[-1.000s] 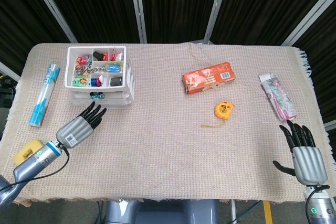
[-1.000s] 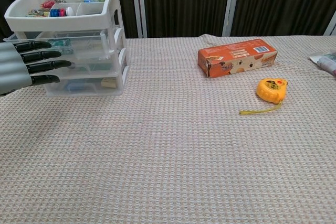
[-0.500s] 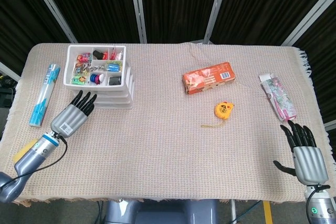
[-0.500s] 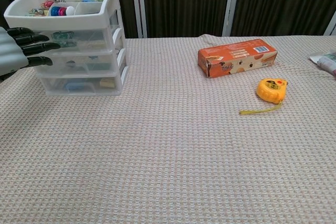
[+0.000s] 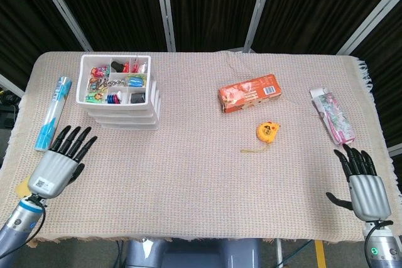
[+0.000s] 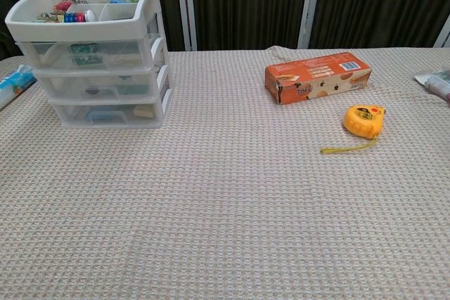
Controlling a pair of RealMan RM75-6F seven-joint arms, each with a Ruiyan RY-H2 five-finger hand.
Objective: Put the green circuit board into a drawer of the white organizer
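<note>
Fingers spread, both the left hand [image 5: 58, 166] and right hand [image 5: 365, 187] hold nothing; green circuit board [image 6: 85, 50] sits inside white organizer's [image 6: 95, 54] shut top drawer; nothing needs correcting.

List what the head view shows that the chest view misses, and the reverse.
Head view only: both hands, the left hand and right hand, each empty with fingers spread.

Chest view only: the organizer's drawer fronts, with a green item in the top drawer.

Both: white organizer, orange box, yellow tape measure, blue tube, pink packet.
</note>
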